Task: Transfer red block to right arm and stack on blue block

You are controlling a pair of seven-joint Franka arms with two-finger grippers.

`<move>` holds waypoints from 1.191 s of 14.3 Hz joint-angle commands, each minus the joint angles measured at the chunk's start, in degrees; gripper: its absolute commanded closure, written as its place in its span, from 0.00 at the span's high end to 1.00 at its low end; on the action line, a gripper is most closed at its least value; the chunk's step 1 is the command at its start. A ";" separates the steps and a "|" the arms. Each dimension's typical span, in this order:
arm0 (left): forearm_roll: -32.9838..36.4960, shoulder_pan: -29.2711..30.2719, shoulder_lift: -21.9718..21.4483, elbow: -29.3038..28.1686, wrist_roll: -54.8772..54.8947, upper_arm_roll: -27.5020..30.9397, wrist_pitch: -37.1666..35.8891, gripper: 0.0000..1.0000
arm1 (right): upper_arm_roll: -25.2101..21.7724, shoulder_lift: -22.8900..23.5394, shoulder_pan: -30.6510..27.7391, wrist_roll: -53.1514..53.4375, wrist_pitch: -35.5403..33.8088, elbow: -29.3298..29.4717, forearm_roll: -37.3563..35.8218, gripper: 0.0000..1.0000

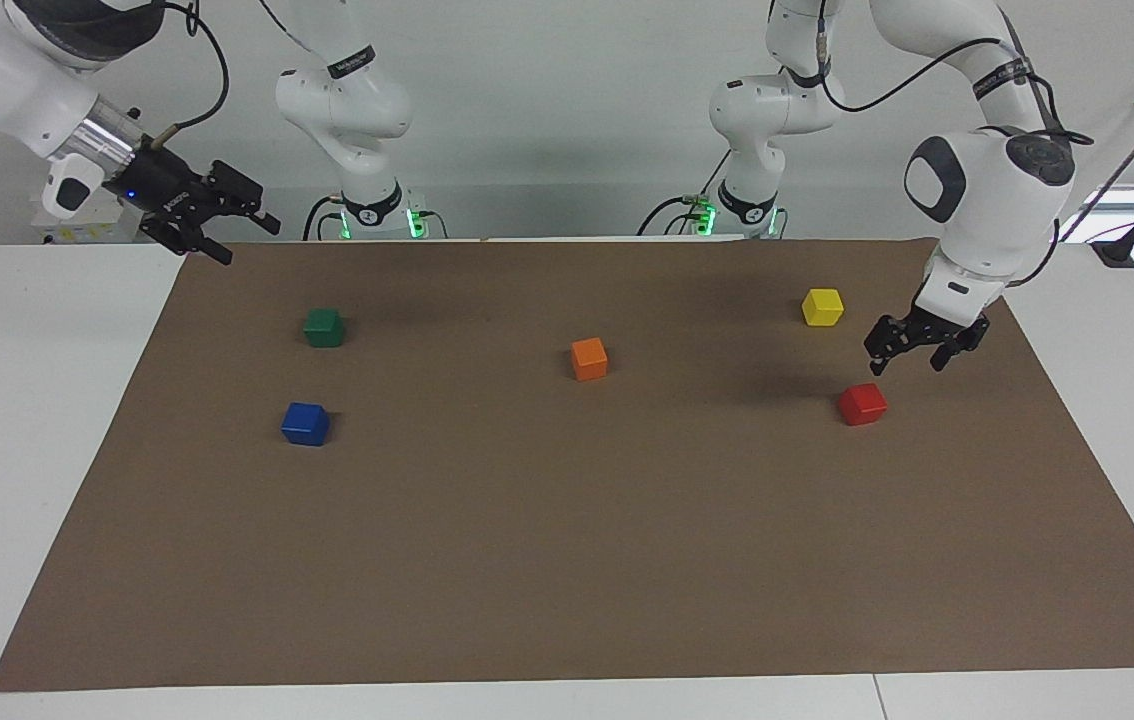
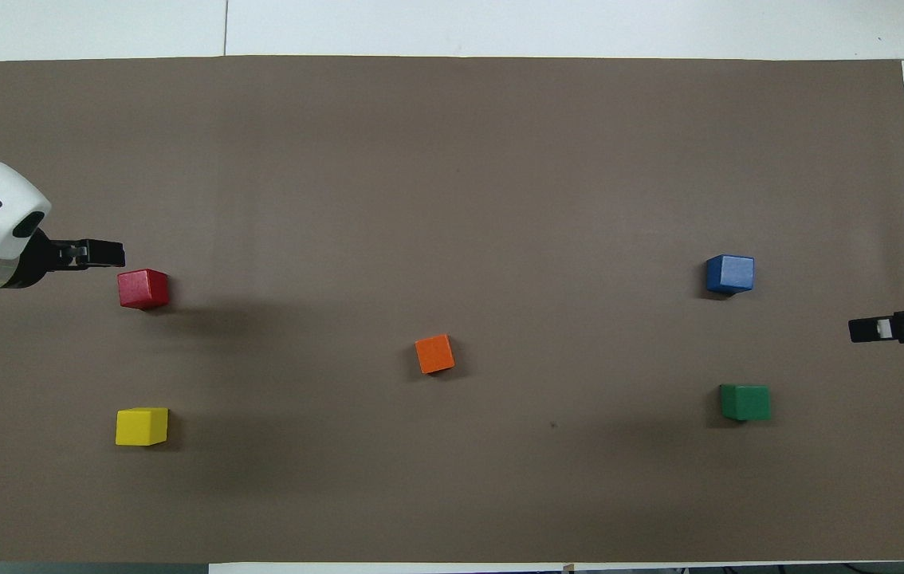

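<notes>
The red block sits on the brown mat toward the left arm's end of the table. My left gripper is open and empty. It hangs well above the mat near the red block and is not touching it. The blue block sits on the mat toward the right arm's end. My right gripper, with the blue wrist light, is open and empty in the air over the mat's edge at that end.
An orange cube sits mid-mat. A yellow cube lies nearer to the robots than the red block. A green cube lies nearer to the robots than the blue block. The brown mat covers most of the white table.
</notes>
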 commanded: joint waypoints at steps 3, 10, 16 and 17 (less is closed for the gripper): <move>-0.56 1.37 0.22 -3.46 -2.83 -0.16 5.76 1.00 | 0.40 -1.94 -5.34 -8.82 -4.54 -6.62 10.27 1.00; -0.56 0.49 3.38 -6.36 -8.91 -0.16 9.81 1.00 | 0.49 2.63 -7.38 -20.27 -6.74 -15.85 28.26 1.00; -0.56 0.50 3.83 -5.57 -8.74 -0.16 4.11 1.00 | 0.58 3.95 -0.79 -21.51 -8.85 -20.78 46.39 1.00; -0.56 0.58 3.92 -4.61 -8.74 -0.16 2.01 1.00 | 0.58 3.95 0.09 -21.51 -8.94 -21.39 48.32 1.00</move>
